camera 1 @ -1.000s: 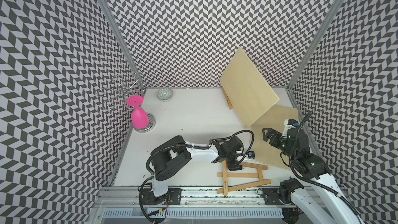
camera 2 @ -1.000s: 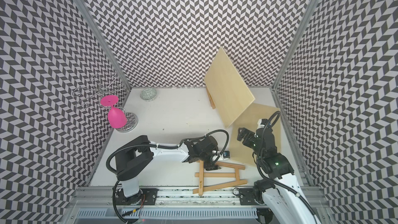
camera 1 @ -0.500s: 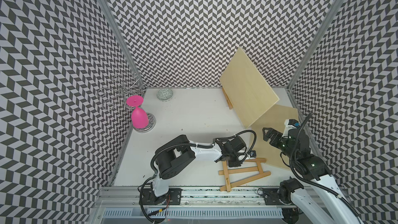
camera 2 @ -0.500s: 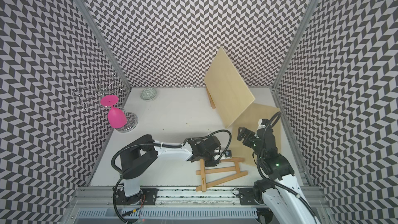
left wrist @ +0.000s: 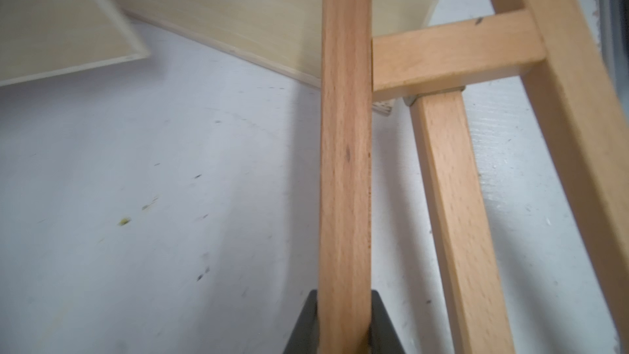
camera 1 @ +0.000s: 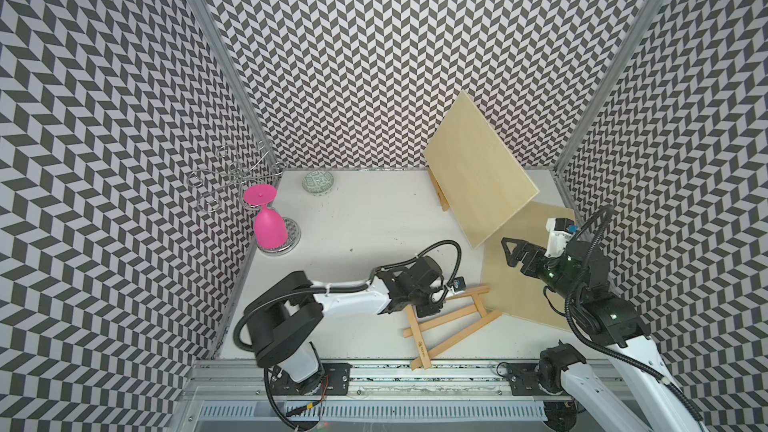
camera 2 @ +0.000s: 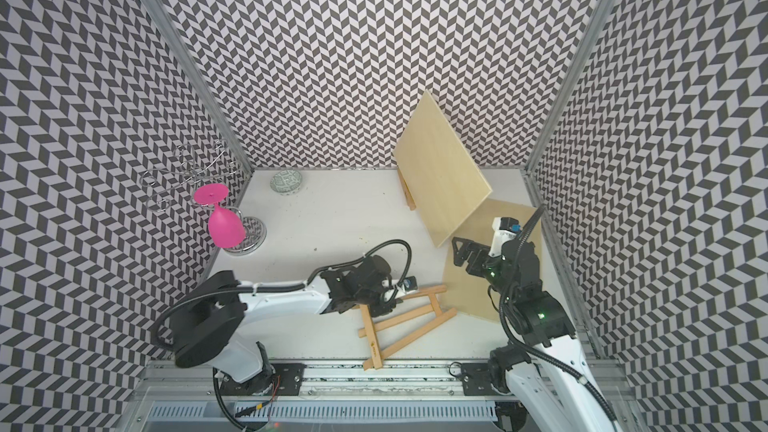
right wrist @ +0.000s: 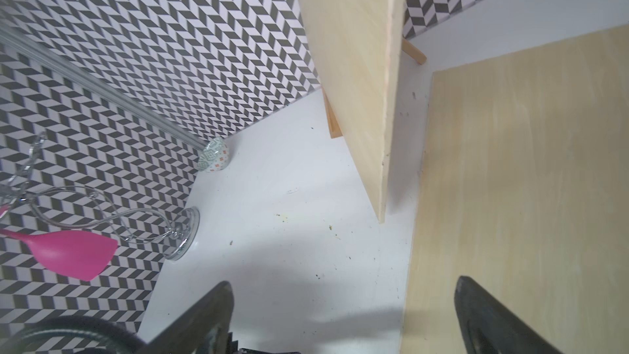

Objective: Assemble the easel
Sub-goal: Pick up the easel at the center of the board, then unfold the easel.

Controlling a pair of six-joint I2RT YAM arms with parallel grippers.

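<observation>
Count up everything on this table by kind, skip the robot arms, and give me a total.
Boards: 2, propped board and flat board
Easels: 2, flat easel and standing easel, mostly hidden behind the propped board
Glass: 1, pink
Rack: 1, wire
Bowl: 1
Total: 7

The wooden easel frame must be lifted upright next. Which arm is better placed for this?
The left arm: its jaws are closed on a leg of the easel frame. The right arm hangs apart over the flat board, jaws open and empty, so it would probably have to reach across first.
</observation>
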